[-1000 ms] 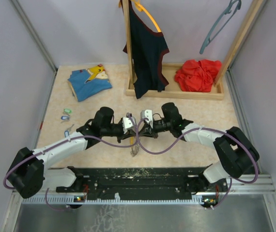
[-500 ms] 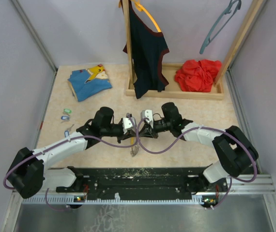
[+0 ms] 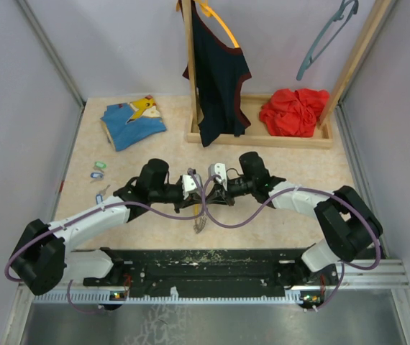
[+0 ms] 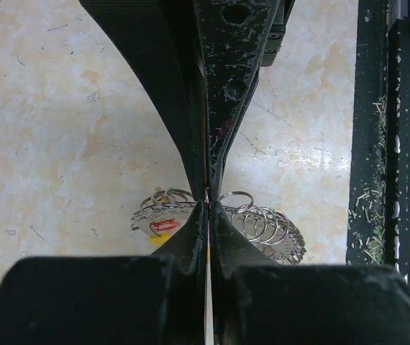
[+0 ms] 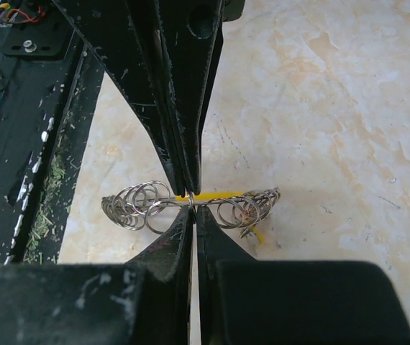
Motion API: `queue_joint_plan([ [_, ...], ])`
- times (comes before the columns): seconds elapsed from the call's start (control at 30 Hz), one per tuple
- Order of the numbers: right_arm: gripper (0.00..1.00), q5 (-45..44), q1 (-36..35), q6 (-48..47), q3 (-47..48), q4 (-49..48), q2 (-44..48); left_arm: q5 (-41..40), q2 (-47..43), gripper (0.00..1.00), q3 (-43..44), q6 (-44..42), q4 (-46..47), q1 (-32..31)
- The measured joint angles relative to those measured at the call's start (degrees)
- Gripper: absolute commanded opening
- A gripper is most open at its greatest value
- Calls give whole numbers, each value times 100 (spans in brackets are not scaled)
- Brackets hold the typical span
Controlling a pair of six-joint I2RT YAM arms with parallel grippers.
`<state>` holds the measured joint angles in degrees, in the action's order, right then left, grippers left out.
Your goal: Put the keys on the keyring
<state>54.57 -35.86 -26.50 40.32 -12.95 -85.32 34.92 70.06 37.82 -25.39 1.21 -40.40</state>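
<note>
My left gripper (image 3: 200,194) and right gripper (image 3: 207,192) meet tip to tip above the middle of the table, both shut on the keyring (image 3: 201,218), which dangles below them. In the left wrist view my shut fingers (image 4: 208,205) pinch the wire, with several small rings (image 4: 262,224) and the red piece (image 4: 164,225) behind. In the right wrist view my gripper (image 5: 193,206) clamps the wire between ring clusters (image 5: 137,205), with the yellow tag (image 5: 219,194) beyond. The mint green key (image 3: 100,165) and blue key (image 3: 97,175) lie on the table at far left, apart from both grippers.
A third small key (image 3: 103,192) lies near the left arm. A folded blue cloth (image 3: 133,122) is at the back left. A wooden rack (image 3: 262,138) holds a hanging dark top (image 3: 219,72) and a red cloth (image 3: 295,111). A black rail (image 3: 212,266) runs along the front.
The right arm has edged slightly left. Both grippers stay joined at the keyring, which still hangs beneath them.
</note>
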Motion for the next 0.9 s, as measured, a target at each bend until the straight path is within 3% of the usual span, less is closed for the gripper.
queue_joint_plan([
  [0.27,0,-162,0,96,0,13,2,-649,-372,29,-212,273,426,-7],
  [0.37,0,-306,17,291,0,15,7,-1419,-728,35,-490,568,890,-7],
  [0.47,0,-426,42,437,0,17,42,-2140,-955,51,-745,807,1241,-7],
  [0.7,0,-846,70,667,-37,-79,422,-3657,-1078,73,-1132,1414,1845,28],
  [0.8,0,-957,85,726,-160,-221,619,-4175,-1075,88,-1145,1711,1978,98],
  [0.9,0,-994,85,785,-321,-396,745,-4634,-1060,91,-1147,2033,2090,221],
])
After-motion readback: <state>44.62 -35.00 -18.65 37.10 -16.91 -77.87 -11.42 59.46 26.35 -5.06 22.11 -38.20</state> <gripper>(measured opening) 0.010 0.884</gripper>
